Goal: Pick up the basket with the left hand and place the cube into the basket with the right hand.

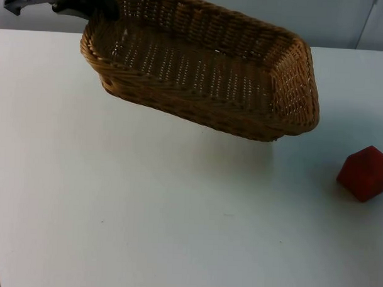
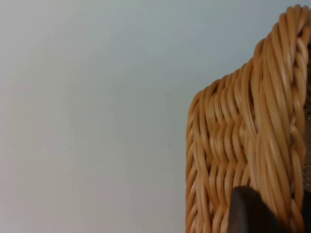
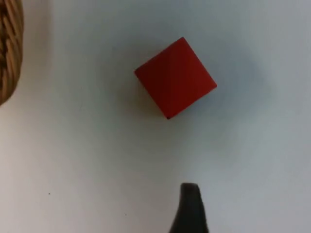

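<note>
One claw, the left (image 1: 105,11), grips the lifted basket (image 1: 200,68); red cube (image 1: 365,173) lies on the table (image 1: 145,211).

No text, label, brand, number or sign can be read anywhere: none on the woven tan wicker basket (image 1: 200,68), none on the red cube (image 1: 365,173), none on the white counter (image 1: 145,211).

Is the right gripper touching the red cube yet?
Apart. In the right wrist view, bare white table separates the right gripper's black fingertip from the red cube, which sits alone on the table.
</note>
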`<state>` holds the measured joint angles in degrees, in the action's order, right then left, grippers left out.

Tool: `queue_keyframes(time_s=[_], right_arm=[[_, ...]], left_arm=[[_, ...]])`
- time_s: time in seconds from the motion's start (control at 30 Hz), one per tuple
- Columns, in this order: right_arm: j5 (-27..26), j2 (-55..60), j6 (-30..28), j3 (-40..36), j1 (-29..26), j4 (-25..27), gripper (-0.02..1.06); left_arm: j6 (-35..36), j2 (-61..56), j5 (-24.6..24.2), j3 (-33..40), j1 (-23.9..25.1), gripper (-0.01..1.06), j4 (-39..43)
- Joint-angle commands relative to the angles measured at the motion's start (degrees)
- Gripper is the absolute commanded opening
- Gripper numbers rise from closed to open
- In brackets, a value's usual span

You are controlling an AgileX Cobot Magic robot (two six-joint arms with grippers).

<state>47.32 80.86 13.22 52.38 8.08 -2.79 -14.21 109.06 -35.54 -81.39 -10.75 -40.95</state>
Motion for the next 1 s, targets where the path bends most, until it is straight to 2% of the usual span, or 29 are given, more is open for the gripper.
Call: queue_keyframes(time_s=[0.0,0.33,0.37,0.47,0.57,0.6,0.63,0.73,0.9,0.97], right_arm=[[-0.53,0.84,-0.42,0.50,-0.25,-0.51,0.62],[-1.38,8.62,-7.40,0.50,-0.25,-2.20,0.62],[-2.49,9.54,-10.32,0.50,-0.25,-2.19,0.62],[-4.33,10.15,-13.22,0.50,-0.25,-2.31,0.62],[-8.88,10.51,-21.68,0.65,-0.25,0.25,0.62],[-8.88,10.51,-21.68,0.65,-0.25,0.25,0.62],[-9.37,11.06,-25.27,1.27,-0.13,1.45,0.62],[-9.71,12.83,-29.82,2.54,-0.13,1.70,0.62],[-9.12,14.34,-32.27,3.29,-0.13,0.73,0.63],[-10.42,14.89,-33.38,3.29,0.14,0.94,0.68]], left_arm=[[0.60,-1.03,0.81,-0.56,-0.09,0.00,-1.71],[0.60,-1.03,0.92,-0.56,-0.09,0.00,-1.71],[0.60,-1.03,0.92,-0.56,-0.09,0.00,-1.71],[0.60,-1.03,0.92,-0.56,-0.09,0.00,-1.71],[0.60,-1.03,0.92,-0.56,-0.09,0.00,-1.71],[0.60,-1.03,0.92,-0.56,-0.09,0.00,-1.71],[0.60,-1.03,0.92,-0.56,-0.09,0.00,-1.71],[0.60,-1.03,0.92,-0.56,-0.09,0.00,-1.71],[0.60,-1.03,0.92,-0.56,-0.09,0.00,-1.71],[0.60,-1.03,0.90,-0.56,-0.09,0.00,-1.83]])
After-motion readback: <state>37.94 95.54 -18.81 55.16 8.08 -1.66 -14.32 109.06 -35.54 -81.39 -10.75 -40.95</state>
